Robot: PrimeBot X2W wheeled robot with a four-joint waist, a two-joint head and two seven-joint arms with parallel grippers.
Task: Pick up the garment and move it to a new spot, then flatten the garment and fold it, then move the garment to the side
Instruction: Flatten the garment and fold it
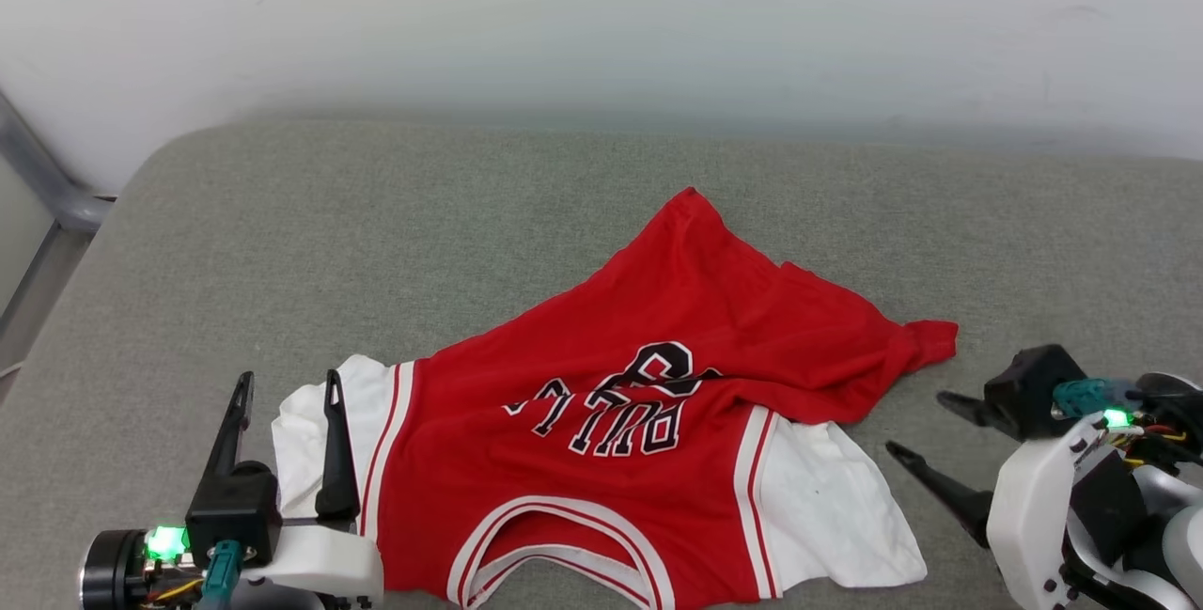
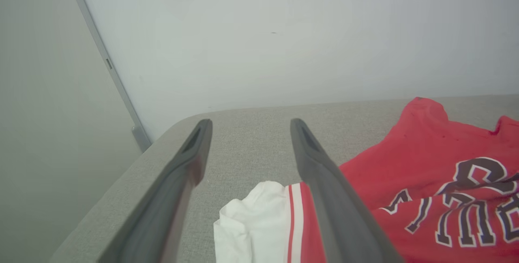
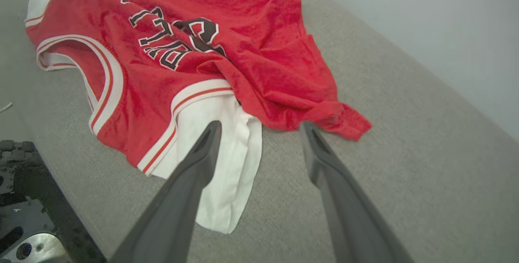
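Plainly the garment [image 1: 648, 384] is lying loose on the cloth-covered tabletop [image 1: 376, 215], near the robot's edge and well clear of the wall [image 1: 601, 18], and nothing is holding it. The left jaws are standing wide. One of their fingers [image 1: 335, 441] is hanging over the white left sleeve [image 1: 296, 445], the other is sitting just outside it, and neither is touching the cloth. The right jaws are gaping wide too. Their fingers [image 1: 940, 488] are pointing towards the white right sleeve [image 1: 836, 507] from just beside it, with bare tabletop showing between them and the cloth in the head view. Judging by how things are lying, the shirt is resting in a spot where it can be worked on, though the pictures are giving no proof that this is its new spot. The flattening is looking only half done. The striped collar [image 1: 554, 535], the shoulders and both sleeves are spreading fairly flat, while the lower body is rumpling and doubling over itself. It is hiding part of the black lettering [image 1: 620, 398] and is trailing out to a bunched hem corner [image 1: 926, 337] on the right. No tidy fold is showing yet. So the smoothing of that lower half, the folding itself and the final move to the side are all appearing to be work not yet done.
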